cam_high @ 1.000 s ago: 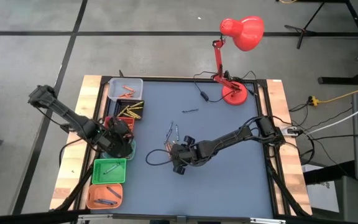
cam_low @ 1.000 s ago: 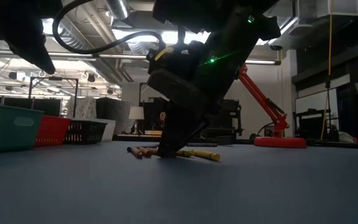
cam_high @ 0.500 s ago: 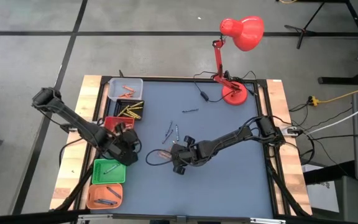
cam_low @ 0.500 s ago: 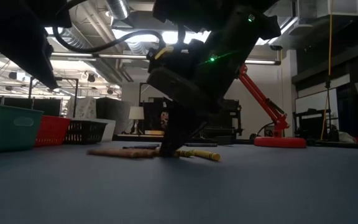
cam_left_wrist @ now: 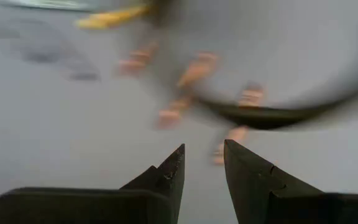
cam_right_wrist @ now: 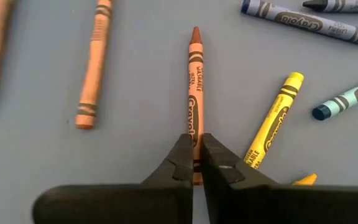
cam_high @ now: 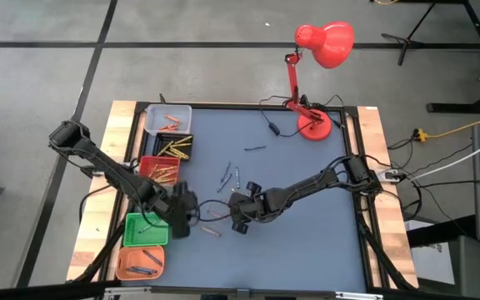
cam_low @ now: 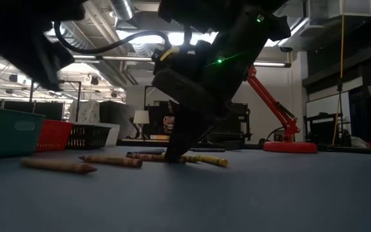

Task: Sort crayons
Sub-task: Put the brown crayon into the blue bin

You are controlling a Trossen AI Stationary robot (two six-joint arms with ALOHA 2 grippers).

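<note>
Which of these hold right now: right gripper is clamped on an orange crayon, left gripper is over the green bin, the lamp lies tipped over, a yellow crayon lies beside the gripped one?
1. The right gripper is shut on the orange crayon. True.
2. The left gripper is over the green bin. False: it is over the mat beside that bin, its fingers slightly apart.
3. The red lamp lies tipped over. False: it stands on its base.
4. A yellow crayon lies beside the gripped one. True.

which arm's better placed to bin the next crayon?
Left, probably. The right gripper is already shut on the brown-orange crayon at mid-table. The left gripper is open and empty, hovering near loose crayons beside the green bin.
</note>
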